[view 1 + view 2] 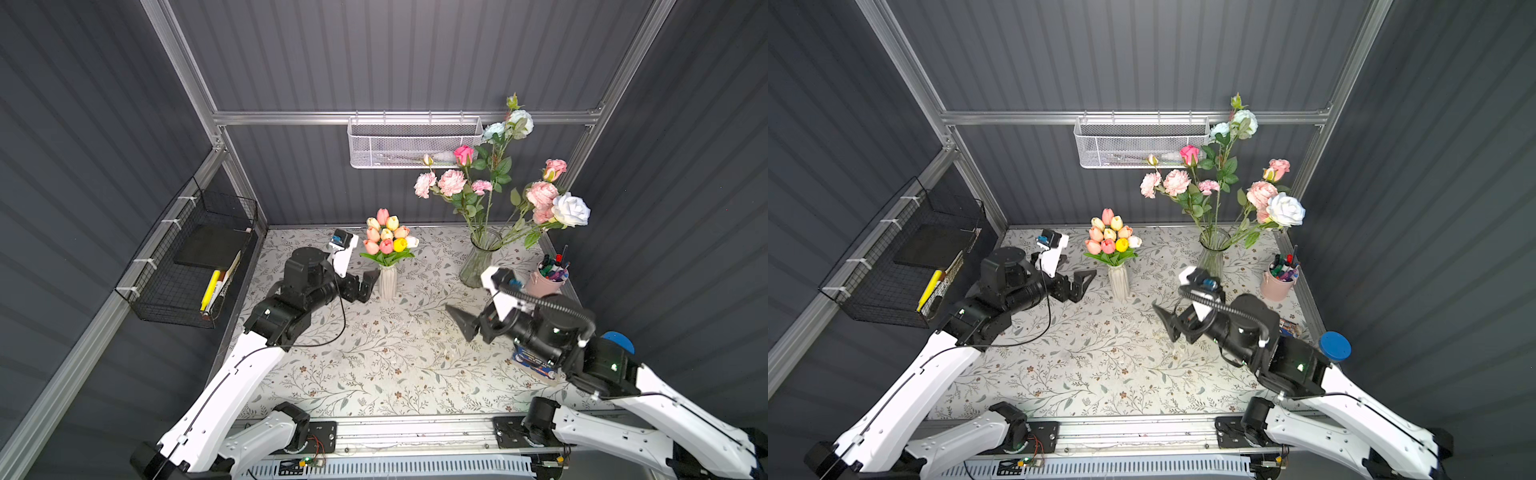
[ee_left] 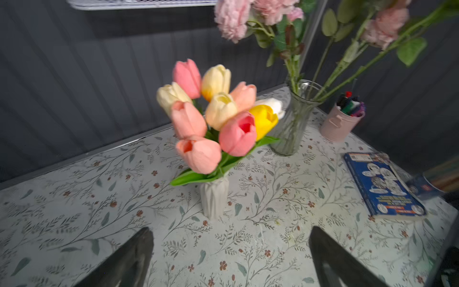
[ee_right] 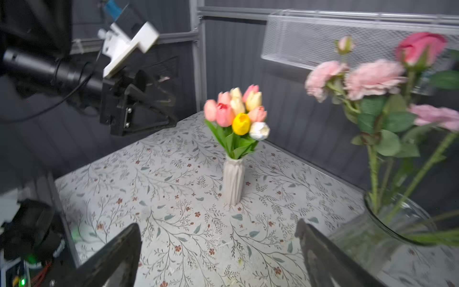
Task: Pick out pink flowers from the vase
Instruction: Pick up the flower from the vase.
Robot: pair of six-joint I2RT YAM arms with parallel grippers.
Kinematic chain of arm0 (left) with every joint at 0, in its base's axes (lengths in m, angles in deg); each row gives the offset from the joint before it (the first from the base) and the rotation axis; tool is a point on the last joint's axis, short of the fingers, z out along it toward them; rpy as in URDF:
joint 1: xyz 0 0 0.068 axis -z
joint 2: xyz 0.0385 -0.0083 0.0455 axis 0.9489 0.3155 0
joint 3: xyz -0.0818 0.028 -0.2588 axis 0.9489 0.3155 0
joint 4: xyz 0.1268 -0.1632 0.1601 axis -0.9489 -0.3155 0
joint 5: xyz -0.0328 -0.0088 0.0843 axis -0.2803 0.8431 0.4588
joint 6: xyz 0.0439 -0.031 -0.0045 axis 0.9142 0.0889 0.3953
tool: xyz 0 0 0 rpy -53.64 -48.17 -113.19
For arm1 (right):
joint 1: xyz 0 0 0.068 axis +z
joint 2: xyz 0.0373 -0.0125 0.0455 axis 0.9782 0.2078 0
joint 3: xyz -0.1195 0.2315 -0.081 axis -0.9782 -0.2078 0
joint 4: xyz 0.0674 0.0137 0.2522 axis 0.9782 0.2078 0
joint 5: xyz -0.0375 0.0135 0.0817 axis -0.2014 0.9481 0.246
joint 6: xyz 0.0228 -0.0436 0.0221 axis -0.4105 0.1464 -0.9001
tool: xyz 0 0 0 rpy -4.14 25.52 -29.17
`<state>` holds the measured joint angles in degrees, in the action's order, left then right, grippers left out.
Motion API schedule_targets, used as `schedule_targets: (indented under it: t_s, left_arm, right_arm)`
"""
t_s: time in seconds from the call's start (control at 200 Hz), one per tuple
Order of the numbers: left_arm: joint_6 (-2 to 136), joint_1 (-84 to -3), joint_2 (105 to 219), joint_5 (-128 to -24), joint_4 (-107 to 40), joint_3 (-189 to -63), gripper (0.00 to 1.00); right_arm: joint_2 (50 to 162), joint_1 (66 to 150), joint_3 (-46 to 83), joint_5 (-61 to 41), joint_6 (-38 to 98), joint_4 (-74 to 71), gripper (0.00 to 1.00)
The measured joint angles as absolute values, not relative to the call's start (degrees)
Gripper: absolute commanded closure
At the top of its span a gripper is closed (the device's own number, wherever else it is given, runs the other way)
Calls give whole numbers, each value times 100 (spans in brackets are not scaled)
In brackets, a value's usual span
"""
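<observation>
On the floral worktop (image 1: 374, 365) no flower lies out yet: pink tulips (image 1: 386, 246) stand in the white vase (image 1: 387, 282) near the back edge, pink roses (image 1: 541, 194) in the glass vase (image 1: 477, 259) toward the back right corner. The left end effector (image 1: 369, 286) and right end effector (image 1: 459, 323) both gape, empty.

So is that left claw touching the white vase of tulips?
Apart. The left wrist view shows the white vase standing beyond the open left gripper, bare tablecloth between them.

Enclosed robot test cell, probably a lab, grey ribbed wall panels (image 1: 374, 54), aluminium frame (image 1: 291, 117), white mesh basket (image 1: 415, 145), floral-covered tabletop (image 1: 395, 361).
</observation>
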<state>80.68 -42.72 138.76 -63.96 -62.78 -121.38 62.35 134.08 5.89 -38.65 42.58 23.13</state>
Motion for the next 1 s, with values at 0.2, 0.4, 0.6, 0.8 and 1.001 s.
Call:
schedule_targets:
  t_s: [0.2, 0.4, 0.6, 0.8, 1.001]
  left_arm:
    - [7633, -4299, 13391, -5784, -5961, -11195, 1]
    - [7639, -4299, 13601, -6058, -5673, -10951, 1]
    - [7628, -4299, 14248, -5889, -5406, -10909, 1]
    - [8229, -4299, 13843, -6346, -3898, -9781, 1]
    - [8396, -4299, 13963, -6589, -3034, -9364, 1]
  right_arm:
    - [6006, 13378, 718, -4544, 3606, 2680, 1]
    - [6220, 13378, 460, -4706, 3425, 2615, 1]
    - [6342, 13371, 91, -4463, 3762, 2186, 1]
    - [6714, 13375, 67, -4321, 4426, 1780, 1]
    - [6806, 13314, -287, -4160, 4653, 1048, 1]
